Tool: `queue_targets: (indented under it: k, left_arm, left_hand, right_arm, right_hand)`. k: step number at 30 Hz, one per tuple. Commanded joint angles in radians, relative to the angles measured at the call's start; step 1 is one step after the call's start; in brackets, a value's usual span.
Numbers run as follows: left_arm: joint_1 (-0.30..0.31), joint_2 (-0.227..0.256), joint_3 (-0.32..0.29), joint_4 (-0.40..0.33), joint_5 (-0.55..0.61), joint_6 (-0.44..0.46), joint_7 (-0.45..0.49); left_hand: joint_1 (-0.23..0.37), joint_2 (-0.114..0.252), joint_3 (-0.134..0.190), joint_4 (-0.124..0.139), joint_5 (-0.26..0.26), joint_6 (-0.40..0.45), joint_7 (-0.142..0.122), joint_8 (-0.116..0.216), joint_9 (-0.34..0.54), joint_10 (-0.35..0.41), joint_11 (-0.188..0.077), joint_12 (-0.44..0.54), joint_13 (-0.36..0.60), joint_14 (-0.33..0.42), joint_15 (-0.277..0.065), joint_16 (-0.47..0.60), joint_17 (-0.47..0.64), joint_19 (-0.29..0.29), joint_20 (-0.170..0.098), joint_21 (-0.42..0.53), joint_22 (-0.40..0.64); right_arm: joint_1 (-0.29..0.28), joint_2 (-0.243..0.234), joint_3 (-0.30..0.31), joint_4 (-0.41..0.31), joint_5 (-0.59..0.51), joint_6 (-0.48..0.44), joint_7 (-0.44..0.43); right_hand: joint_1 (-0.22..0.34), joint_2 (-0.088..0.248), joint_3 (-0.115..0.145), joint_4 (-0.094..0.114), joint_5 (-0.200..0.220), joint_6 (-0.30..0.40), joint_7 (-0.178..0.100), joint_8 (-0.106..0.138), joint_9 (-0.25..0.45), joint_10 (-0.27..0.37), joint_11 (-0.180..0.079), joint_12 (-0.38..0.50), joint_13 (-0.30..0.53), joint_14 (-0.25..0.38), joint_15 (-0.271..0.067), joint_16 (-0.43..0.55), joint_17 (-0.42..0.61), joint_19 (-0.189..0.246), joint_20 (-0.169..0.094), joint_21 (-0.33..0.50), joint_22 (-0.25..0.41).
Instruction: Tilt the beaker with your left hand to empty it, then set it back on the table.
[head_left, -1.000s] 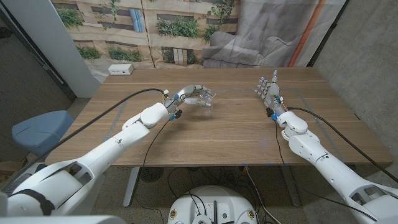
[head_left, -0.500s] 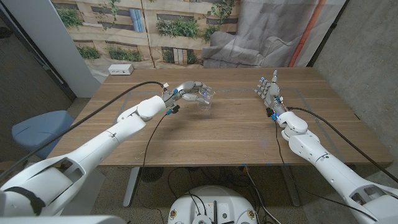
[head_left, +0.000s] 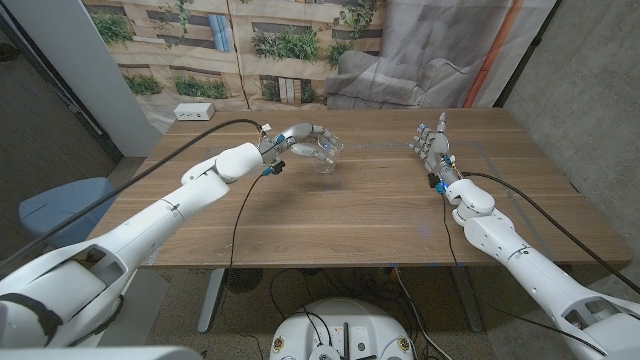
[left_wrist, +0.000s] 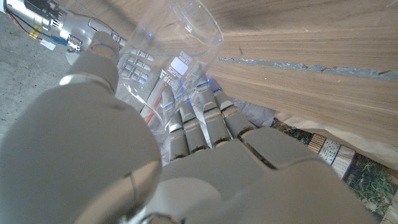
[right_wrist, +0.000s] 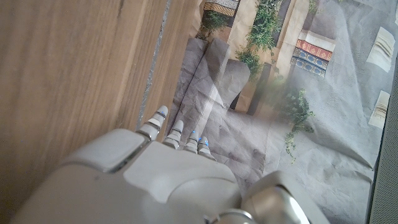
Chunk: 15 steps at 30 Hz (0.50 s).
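Beaker lifted in my left hand, tipped above the desk

Head view: my left hand holds the clear glass beaker off the wooden desk; my right hand stands fingers apart, holding nothing. Left wrist view: fingers wrap the slick glass, so I judge it could slip as I tilt. Right wrist view: fingertips hold nothing.

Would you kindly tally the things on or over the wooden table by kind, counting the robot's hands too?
Clear glass beaker with printed markings, held by the left hand and tilted above the table: 1
White rectangular box at the far left corner of the wooden table: 1
Robot hands, left hand and right hand: 2
Total: 4
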Motion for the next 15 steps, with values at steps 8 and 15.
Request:
queue_targets:
  k: [8, 15]
  left_arm:
    - [-0.077, 0.022, 0.055, -0.068, 0.112, 0.080, -0.093]
    - [-0.103, 0.027, 0.077, -0.097, 0.172, 0.118, -0.119]
  left_hand:
    - [0.154, 0.183, -0.005, -0.003, 0.007, 0.079, -0.054, 0.026, 0.002, 0.155, -0.138, 0.005, 0.005, 0.108, -0.275, 0.000, 0.105, 0.013, -0.089, 0.003, 0.004]
    - [0.159, 0.185, -0.008, -0.005, 0.007, 0.080, -0.058, 0.027, 0.002, 0.156, -0.139, 0.001, 0.005, 0.108, -0.275, -0.003, 0.105, 0.013, -0.090, 0.002, 0.004]
  right_arm:
    - [0.000, 0.000, 0.000, 0.001, 0.000, 0.001, 0.000]
    - [-0.001, 0.000, 0.000, 0.000, 0.000, 0.000, 0.001]
  right_hand:
    - [0.004, 0.088, -0.006, 0.001, 0.006, -0.007, -0.001, 0.005, 0.002, -0.004, -0.001, 0.006, 0.005, -0.003, -0.018, 0.003, 0.002, 0.001, 0.006, 0.007, 0.004]
    - [0.004, 0.089, -0.006, 0.001, 0.006, -0.008, -0.002, 0.005, 0.002, -0.004, -0.001, 0.006, 0.005, -0.003, -0.017, 0.003, 0.002, 0.001, 0.005, 0.006, 0.004]
